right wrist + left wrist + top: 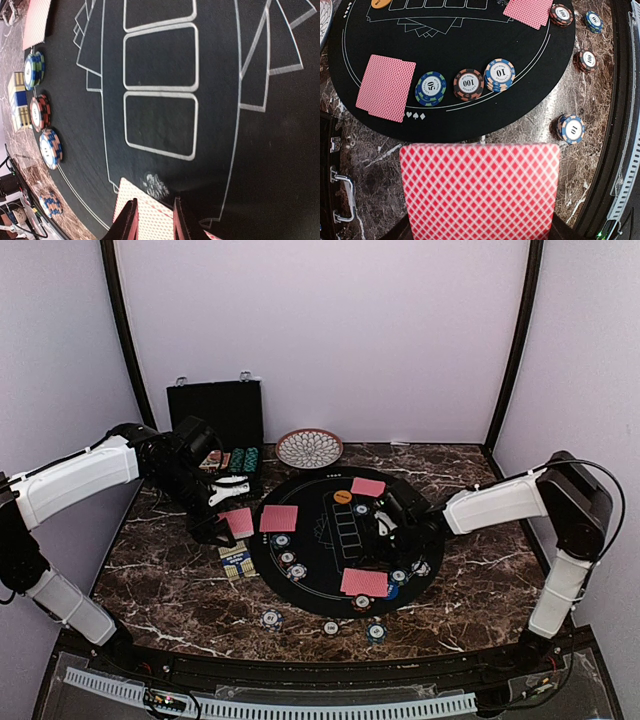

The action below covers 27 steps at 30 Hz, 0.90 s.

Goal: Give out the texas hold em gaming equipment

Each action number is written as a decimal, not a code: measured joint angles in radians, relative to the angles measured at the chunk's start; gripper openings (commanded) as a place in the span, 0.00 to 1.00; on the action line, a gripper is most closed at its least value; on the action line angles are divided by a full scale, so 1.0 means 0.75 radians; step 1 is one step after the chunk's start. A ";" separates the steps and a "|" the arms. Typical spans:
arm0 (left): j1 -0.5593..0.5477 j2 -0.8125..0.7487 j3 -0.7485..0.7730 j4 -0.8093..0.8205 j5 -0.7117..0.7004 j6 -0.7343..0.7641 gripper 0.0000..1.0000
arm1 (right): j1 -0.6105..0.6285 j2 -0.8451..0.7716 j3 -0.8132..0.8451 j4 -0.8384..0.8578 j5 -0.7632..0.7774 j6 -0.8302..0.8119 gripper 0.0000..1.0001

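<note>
Cards: red-backed, a deck gripped, the rest face-down in three small piles on the round black mat (322, 502).
Gripped deck (480, 192): back up, roughly level, over the bench (165, 590) just off the mat's left rim.
Left claw (228, 518): fingers wide apart, holding that deck by its two sides.
Piles: left pile (278, 518) shows two cards slightly offset; far pile (368, 486); near pile (364, 582).
Right claw (155, 202): fingers a narrow gap apart, hanging over the near pile; can't tell if they touch it.
Chips on mat: row just beside the left pile, blue-green chip (430, 89), red-brown chip (468, 83), blue-orange stack (500, 75).
Loose chips: three on the bench past the mat's near rim (271, 619), (331, 627), (376, 632).
Orange button disc (343, 497): on the mat, near the far pile.
Black case (215, 415): lid up, back-left of bench, chips racked inside.
Patterned dish (309, 448): behind the mat, apart from it.
</note>
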 measured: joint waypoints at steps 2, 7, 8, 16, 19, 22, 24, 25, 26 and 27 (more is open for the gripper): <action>0.000 0.000 0.000 0.000 0.000 0.000 0.00 | 0.004 -0.012 -0.002 -0.013 0.001 0.005 0.25; 0.001 0.000 0.000 0.000 0.000 0.000 0.00 | 0.005 -0.017 0.071 -0.081 0.011 0.004 0.26; 0.000 0.000 -0.001 0.000 0.000 0.000 0.00 | 0.004 -0.017 0.104 -0.095 0.016 0.000 0.26; 0.001 0.000 -0.001 -0.001 0.000 0.000 0.00 | -0.034 0.096 0.419 -0.114 0.051 -0.048 0.29; 0.000 0.000 -0.001 -0.001 -0.001 0.000 0.00 | -0.062 0.192 0.506 -0.114 0.069 -0.063 0.29; 0.001 0.000 -0.001 -0.002 -0.001 0.001 0.00 | -0.085 0.304 0.575 -0.113 0.082 -0.077 0.28; 0.001 0.000 -0.001 -0.002 -0.001 0.001 0.00 | -0.098 0.369 0.615 -0.117 0.085 -0.084 0.28; 0.000 0.000 -0.001 -0.003 -0.001 0.001 0.00 | -0.103 0.395 0.631 -0.116 0.085 -0.086 0.28; 0.001 0.000 -0.001 -0.005 -0.001 0.001 0.00 | -0.109 0.422 0.648 -0.116 0.085 -0.087 0.28; 0.001 0.000 -0.001 -0.009 -0.001 0.001 0.00 | -0.114 0.446 0.664 -0.116 0.085 -0.087 0.28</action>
